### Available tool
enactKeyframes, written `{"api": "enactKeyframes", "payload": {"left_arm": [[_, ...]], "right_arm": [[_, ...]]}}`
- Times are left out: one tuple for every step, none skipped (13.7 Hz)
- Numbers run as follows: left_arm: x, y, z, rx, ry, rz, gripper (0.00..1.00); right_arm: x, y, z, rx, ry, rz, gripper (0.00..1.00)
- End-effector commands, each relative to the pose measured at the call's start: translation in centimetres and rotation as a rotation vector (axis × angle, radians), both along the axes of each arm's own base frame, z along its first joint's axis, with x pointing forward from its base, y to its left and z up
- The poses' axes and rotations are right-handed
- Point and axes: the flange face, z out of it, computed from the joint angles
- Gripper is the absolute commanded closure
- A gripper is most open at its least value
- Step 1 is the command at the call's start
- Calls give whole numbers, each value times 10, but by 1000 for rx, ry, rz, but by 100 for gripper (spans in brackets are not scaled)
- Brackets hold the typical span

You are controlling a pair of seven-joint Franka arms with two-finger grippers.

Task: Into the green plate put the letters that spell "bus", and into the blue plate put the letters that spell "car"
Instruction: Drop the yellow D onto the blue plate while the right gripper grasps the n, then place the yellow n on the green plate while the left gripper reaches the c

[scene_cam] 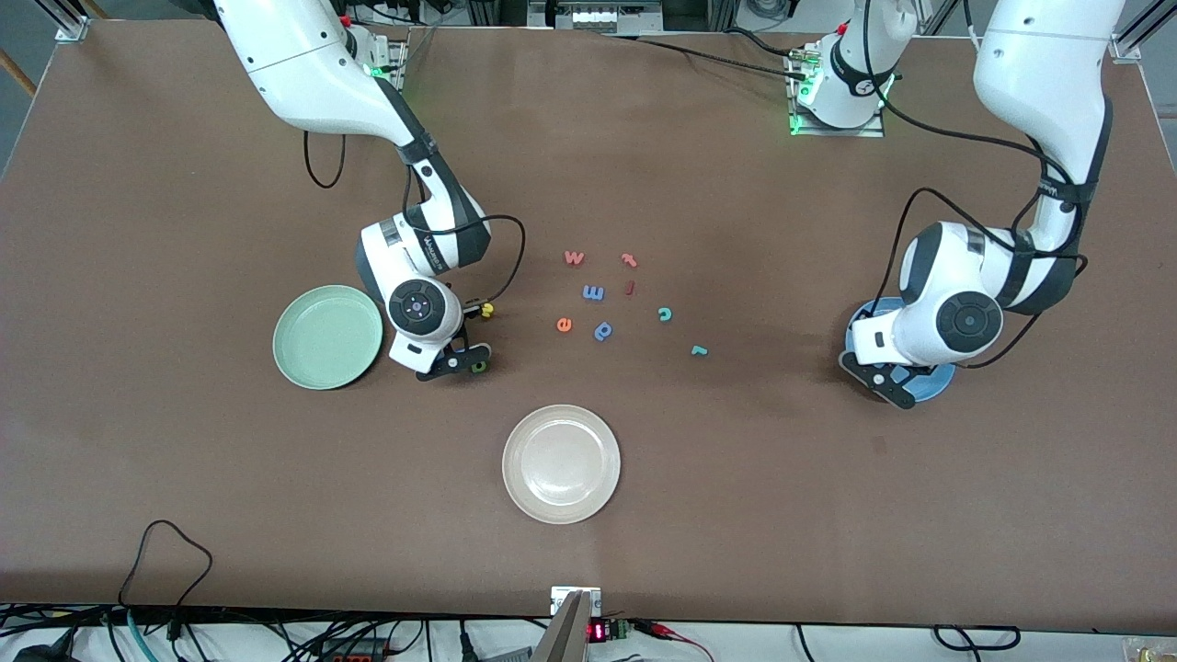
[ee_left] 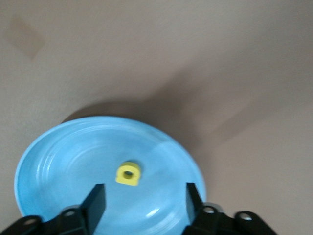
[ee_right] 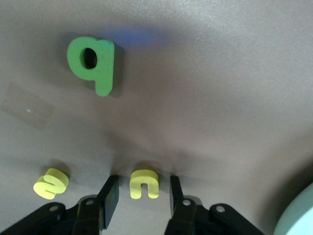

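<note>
Brown tabletop: your left gripper (ee_left: 142, 200), fingers spread, hangs over the blue plate (ee_left: 58, 161) holding the yellow "a" (ee_left: 128, 174); your right gripper (ee_right: 142, 196) fingers straddle the yellow "u" (ee_right: 144, 184) beside the green plate (scene_cam: 327, 336); close and lift next.

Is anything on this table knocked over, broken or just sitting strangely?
Nothing stands out. The loose foam letters lie scattered flat on the table, none damaged. A yellow "a" lies in the blue plate below the open left gripper. The right gripper straddles the yellow "u" beside the green plate.
</note>
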Motion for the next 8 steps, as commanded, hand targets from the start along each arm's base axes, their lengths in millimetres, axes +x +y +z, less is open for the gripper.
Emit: {"api": "enactKeyframes", "payload": {"left_arm": [[-6,-63,31,-38,-11,3,0],[-11,-88,31,-75,-12,79,0],[-15,-117,35,-103,-22,178,0],[-19,-139,38,-92,-35,261,0],[-25,-163,40,-79,-45,326,0],[-29,-188,38,-71,-52,366,0],[-38,-224,33,-59,-55,411,0],[-47,-252,29,-40,-63,476,0]], "right_arm": [[-1,-1,-2,8,-2,-11,53],[-1,-1,-2,9,-2,-9,60],[-1,-1,-2,9,-3,-11,68],[-1,-1,-2,9,-3,-11,74],[-1,-2,-2,9,-2,-12,81],[0,-3,-2,9,-2,-14,86],[0,-3,-2,8,-1,-14,90],[0,-4,-1,7,1,-17,91]]}}
